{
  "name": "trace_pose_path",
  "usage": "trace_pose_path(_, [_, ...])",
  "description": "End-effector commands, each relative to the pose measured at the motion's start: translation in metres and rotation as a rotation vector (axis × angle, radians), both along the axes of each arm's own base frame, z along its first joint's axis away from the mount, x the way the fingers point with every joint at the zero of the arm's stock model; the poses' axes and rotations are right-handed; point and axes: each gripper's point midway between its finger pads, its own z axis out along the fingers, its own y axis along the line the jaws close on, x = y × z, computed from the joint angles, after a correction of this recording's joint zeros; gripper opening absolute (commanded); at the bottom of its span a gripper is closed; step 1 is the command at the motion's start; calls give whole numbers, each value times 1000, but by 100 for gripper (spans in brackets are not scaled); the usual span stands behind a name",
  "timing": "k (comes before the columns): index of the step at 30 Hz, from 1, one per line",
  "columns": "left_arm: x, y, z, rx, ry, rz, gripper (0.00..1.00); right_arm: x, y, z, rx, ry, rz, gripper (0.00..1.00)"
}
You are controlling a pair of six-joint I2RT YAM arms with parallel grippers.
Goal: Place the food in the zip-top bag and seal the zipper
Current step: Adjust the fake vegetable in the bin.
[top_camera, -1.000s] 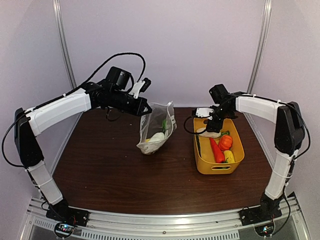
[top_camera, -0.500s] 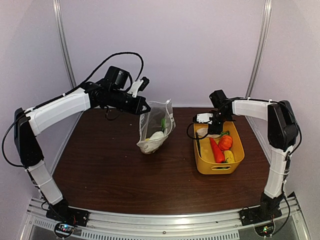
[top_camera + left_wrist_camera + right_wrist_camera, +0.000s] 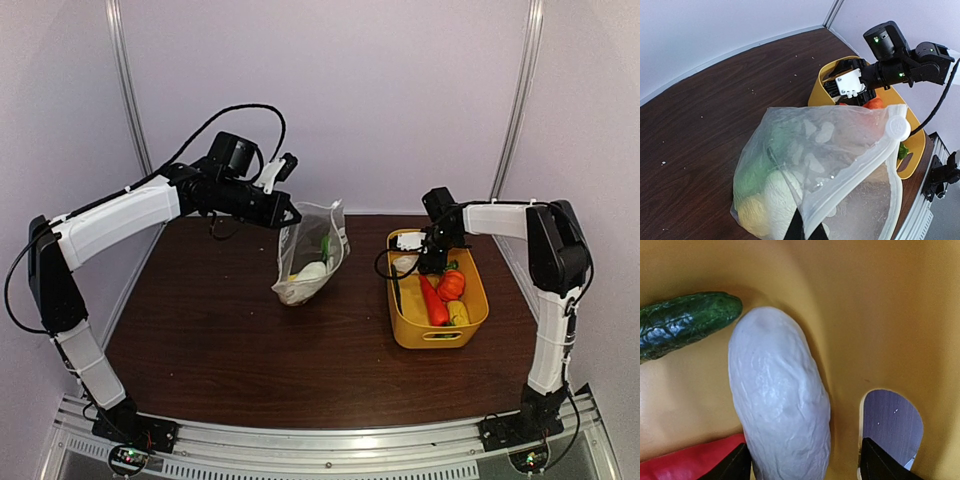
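Note:
My left gripper point(image 3: 289, 214) is shut on the mouth edge of the zip-top bag point(image 3: 311, 256) and holds it hanging over the table. In the left wrist view the bag point(image 3: 830, 150) holds white point(image 3: 780, 195), green point(image 3: 755, 165) and yellow point(image 3: 752, 215) food. The zipper point(image 3: 860, 170) runs along the mouth to its white slider tab point(image 3: 897, 127). My right gripper point(image 3: 428, 260) is down in the yellow basket point(image 3: 475, 300), open. Its fingers point(image 3: 732, 465) straddle a white vegetable point(image 3: 782, 405), the left one against it and the right one apart from it.
The basket also holds a green cucumber point(image 3: 687, 325), a red piece point(image 3: 432, 300), an orange piece point(image 3: 452, 285) and a yellow piece point(image 3: 459, 313). Its wall point(image 3: 880, 305) and handle hole point(image 3: 890, 415) are close on the right gripper's right. Booth walls surround the table.
My right gripper has dropped lower into the basket's back left corner, down around the white vegetable. The left arm and the bag have hardly moved.

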Motion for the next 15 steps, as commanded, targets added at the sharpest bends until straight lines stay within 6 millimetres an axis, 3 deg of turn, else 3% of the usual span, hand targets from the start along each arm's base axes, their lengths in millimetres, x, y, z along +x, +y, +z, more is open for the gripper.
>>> trace_pose_path(1, [5, -4, -3, -33, 7, -10, 0, -21, -8, -23, 17, 99, -35, 75])
trace_pose_path(4, [6, -5, -3, -34, 6, -11, 0, -19, -5, -22, 67, 85, -43, 75])
trace_pose_path(7, [5, -5, -2, -39, 8, -15, 0, -34, 3, -25, 94, 154, -1, 73])
trace_pose_path(12, [5, -3, 0, -37, 0, -9, 0, -58, 4, -14, 120, 225, 4, 72])
trace_pose_path(15, [4, -4, 2, -48, 5, -21, 0, -71, 0, -11, 108, 247, 2, 76])
